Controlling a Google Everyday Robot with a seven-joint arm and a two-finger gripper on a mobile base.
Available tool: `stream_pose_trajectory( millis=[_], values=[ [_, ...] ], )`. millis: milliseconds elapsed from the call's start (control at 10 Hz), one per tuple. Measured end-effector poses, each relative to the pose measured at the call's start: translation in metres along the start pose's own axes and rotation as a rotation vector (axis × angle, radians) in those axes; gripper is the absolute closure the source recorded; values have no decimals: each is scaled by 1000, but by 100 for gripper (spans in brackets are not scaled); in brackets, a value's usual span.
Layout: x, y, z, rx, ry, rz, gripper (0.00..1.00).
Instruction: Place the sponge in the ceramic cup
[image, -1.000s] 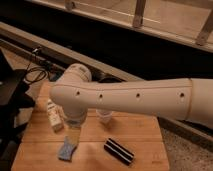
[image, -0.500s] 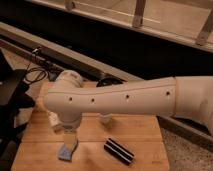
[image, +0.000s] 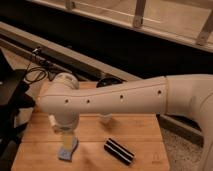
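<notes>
The blue-grey sponge (image: 68, 149) lies flat on the wooden table (image: 145, 135), near its front left. My gripper (image: 67, 135) hangs down from the arm's thick white wrist (image: 64, 102), directly over the sponge. The ceramic cup (image: 105, 119) stands to the right of the sponge, behind it. Only the cup's pale lower part shows below the white forearm, which crosses the view from the right.
A black block with white stripes (image: 119, 151) lies right of the sponge near the table's front. A dark round bowl (image: 107, 81) sits at the table's far edge behind the arm. Black cables and dark equipment (image: 20, 85) are at the left. A pale object (image: 52, 121) peeks out beside the wrist.
The arm has moved slightly left and lowered a little, with the wrist and gripper still well above the sponge. The sponge, cup and black block have not moved.
</notes>
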Motion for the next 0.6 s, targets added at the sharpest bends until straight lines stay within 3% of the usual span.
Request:
stream_pose_trajectory(
  millis=[200, 400, 600],
  values=[
    [1, -3, 5, -31, -29, 3, 20],
    [1, -8, 24, -70, -55, 2, 20],
    [-15, -18, 38, -100, -82, -28, 20]
  ],
)
